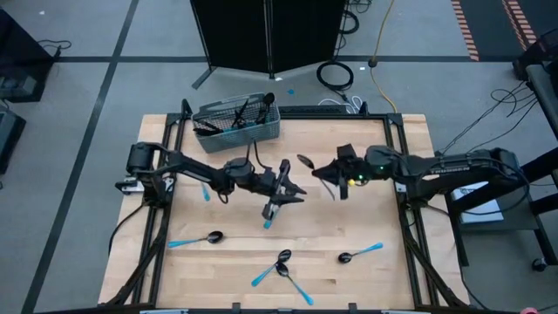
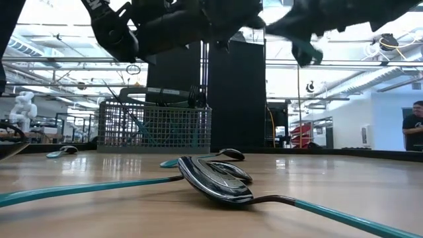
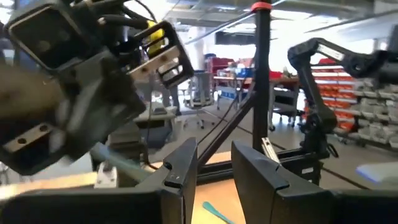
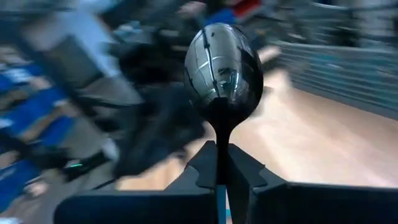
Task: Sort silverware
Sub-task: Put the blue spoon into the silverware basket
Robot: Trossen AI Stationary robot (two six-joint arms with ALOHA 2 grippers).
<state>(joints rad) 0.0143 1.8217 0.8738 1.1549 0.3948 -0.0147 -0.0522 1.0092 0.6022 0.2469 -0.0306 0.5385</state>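
One spoon [image 4: 224, 68] pinched upright in right claw [image 4: 222, 177]; left claw [image 1: 281, 202] part open and empty

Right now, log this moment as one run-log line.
right gripper: shut on spoon, above table | left gripper: part open, empty | basket: far edge | four spoons loose on table

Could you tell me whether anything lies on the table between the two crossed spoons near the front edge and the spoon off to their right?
No: in the high view, bare wood separates the crossed spoons from the right-hand spoon.
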